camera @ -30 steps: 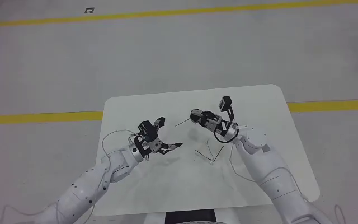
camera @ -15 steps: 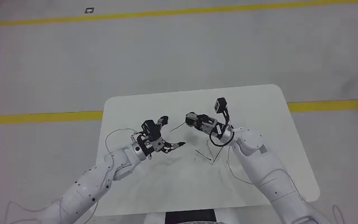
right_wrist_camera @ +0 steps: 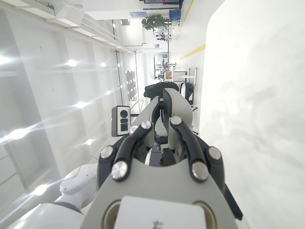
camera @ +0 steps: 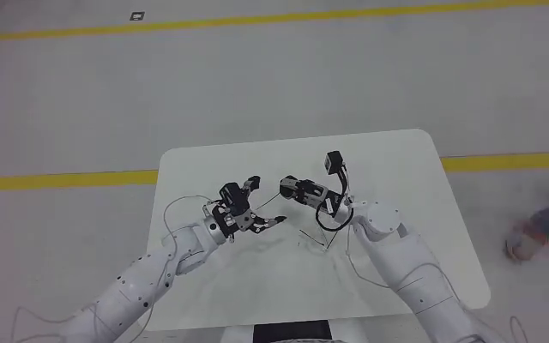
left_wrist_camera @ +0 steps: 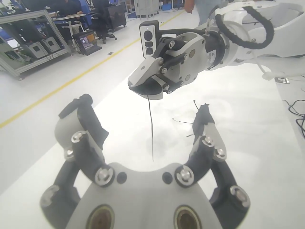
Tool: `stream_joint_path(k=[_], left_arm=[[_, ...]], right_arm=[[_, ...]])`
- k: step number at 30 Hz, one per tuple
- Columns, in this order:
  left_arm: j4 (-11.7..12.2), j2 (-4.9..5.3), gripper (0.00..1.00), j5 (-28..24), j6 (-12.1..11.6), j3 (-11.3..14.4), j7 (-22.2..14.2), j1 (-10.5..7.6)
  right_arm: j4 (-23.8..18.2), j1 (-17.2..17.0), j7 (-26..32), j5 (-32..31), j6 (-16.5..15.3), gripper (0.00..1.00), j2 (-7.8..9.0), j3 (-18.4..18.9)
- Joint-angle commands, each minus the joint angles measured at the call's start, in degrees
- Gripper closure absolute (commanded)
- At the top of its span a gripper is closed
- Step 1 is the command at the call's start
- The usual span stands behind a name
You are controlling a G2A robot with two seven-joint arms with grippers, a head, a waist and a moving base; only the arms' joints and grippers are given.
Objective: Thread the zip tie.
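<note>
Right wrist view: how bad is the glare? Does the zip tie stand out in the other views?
Right wrist view: ceiling lights flare into long star streaks; table nearly washed out. Left wrist view: no glare, zip tie a thin dark line against the white table. Top view: even light, zip tie barely a hairline.

The left arm comes in from 7 o'clock in the top view, forearm slanting toward 2 o'clock. The left gripper (camera: 264, 202) has its fingers spread wide, one tip toward 12 o'clock and the other toward 3 o'clock. The right arm comes in from 5 o'clock, elbow bent, wrist turned toward 9 o'clock. The right gripper (camera: 285, 186) has its fingers (right_wrist_camera: 172, 101) pressed together (pinching a zip tie (left_wrist_camera: 150, 129)). Its tip sits just at 1 o'clock of the left gripper's open gap, not touching it.
</note>
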Motion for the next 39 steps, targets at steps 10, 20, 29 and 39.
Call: stream_joint_path(k=[10, 20, 29, 39], left_arm=[[-0.58, -0.37, 0.45, 0.57, 0.2, -0.96, -0.02, 1.23], [-0.32, -0.69, 0.91, 1.35, -0.56, -1.71, 0.39, 1.92], [0.31, -1.27, 0.98, 1.66, -0.85, -1.84, 0.8, 1.97], [0.62, -1.85, 0.78, 2.43, -0.9, -2.03, 1.58, 2.08]], right_arm=[[-2.27, -1.56, -3.39, -3.12, -0.21, 1.0, 0.48, 0.62], [-3.81, -2.38, -4.62, -5.07, 0.15, 1.0, 0.97, 1.43], [-4.51, -2.87, -4.4, -4.14, -0.94, 1.0, 1.09, 1.08], [-4.49, -2.93, -4.56, -3.8, -1.17, 1.0, 1.18, 0.5]])
